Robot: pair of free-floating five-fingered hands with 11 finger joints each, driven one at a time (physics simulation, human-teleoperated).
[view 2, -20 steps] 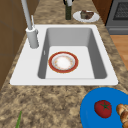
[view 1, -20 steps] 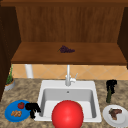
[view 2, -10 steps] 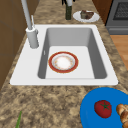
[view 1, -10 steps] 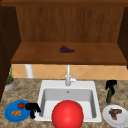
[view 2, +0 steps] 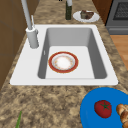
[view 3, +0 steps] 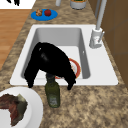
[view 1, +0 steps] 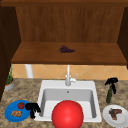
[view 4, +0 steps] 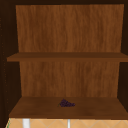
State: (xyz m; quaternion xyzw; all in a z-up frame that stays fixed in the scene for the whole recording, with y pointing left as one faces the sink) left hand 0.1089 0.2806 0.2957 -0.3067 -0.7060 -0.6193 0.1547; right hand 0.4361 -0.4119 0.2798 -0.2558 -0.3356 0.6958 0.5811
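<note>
My right hand hovers at the top of a dark green bottle on the counter right of the sink. In the right side view this hand droops over the bottle with its fingers hanging loose and open. My left hand hangs open at the right edge of a blue plate that carries a tomato and bread. A red bowl with a white inside lies in the sink basin.
A white plate with a piece of meat sits at the front right. The faucet stands behind the basin. Purple grapes lie on the wooden shelf above. A potted plant stands far left.
</note>
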